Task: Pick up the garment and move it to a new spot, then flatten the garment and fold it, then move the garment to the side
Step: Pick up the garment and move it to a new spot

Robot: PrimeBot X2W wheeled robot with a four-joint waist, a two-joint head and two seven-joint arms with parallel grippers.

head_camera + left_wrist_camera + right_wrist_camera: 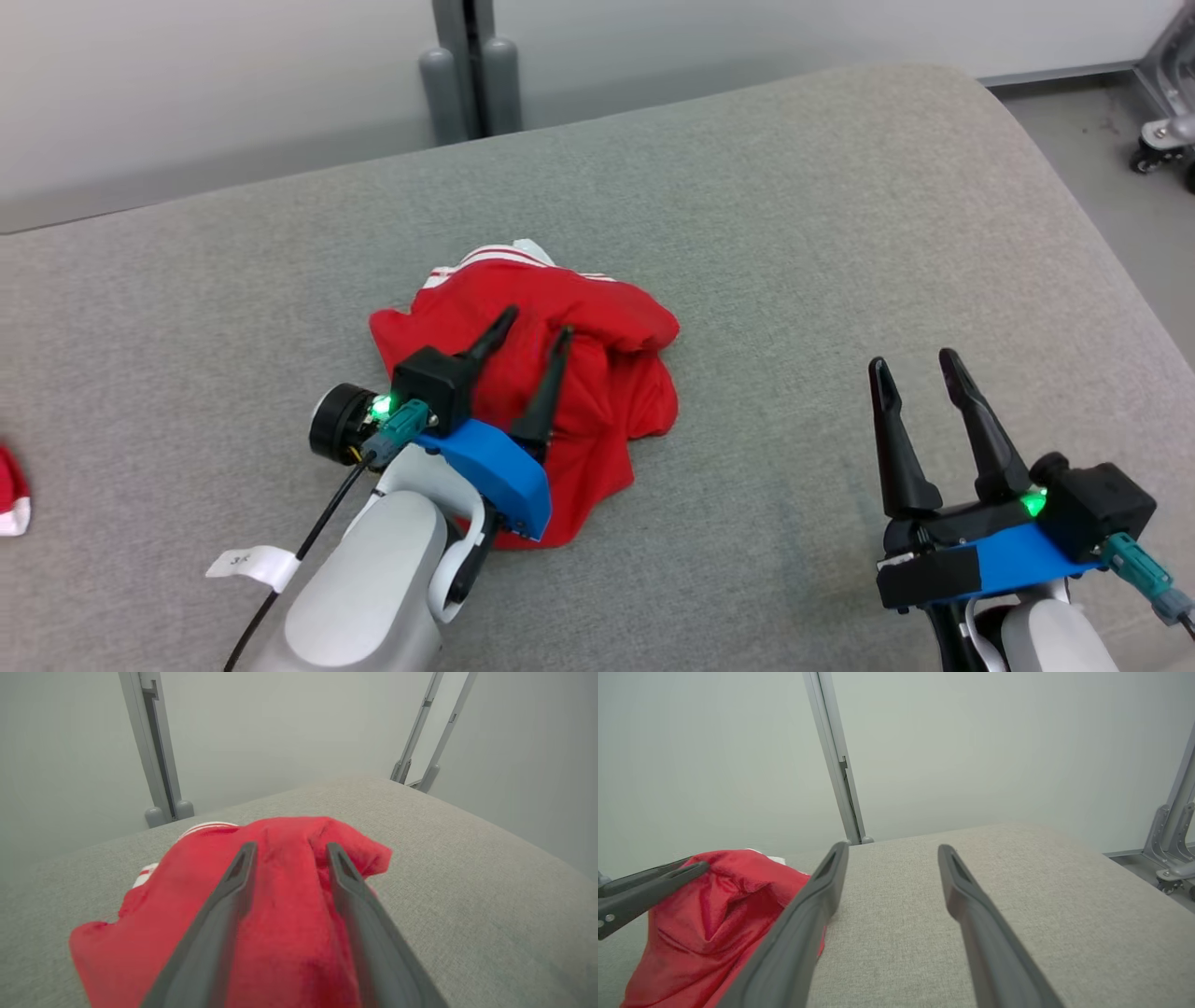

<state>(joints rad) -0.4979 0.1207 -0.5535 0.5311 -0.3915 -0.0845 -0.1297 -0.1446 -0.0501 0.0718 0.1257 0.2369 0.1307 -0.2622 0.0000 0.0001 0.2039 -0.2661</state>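
One grey pad (794, 233) takes up most of the head view, with a pale wall (187, 84) and two grey posts (471, 89) behind its far edge and floor (1083, 131) off its right corner. Near the pad's middle, a little to the left, lies the garment (597, 373): red cloth bunched in a loose heap, white stripes showing at its far edge. The left gripper (537, 324) is over the heap's near left part, fingers spread and pointing away from the robot. In the left wrist view red cloth shows between them, not pinched; I cannot tell whether the tips touch it. The right gripper (915, 366) stands well apart to the garment's right, fingers likewise spread, grey pad showing between them. A caster (1153, 149) sits on the floor at the upper right. At the pad's left edge lies a small red and white scrap (11, 495). A white tag (250, 563) hangs on the left arm's cable.
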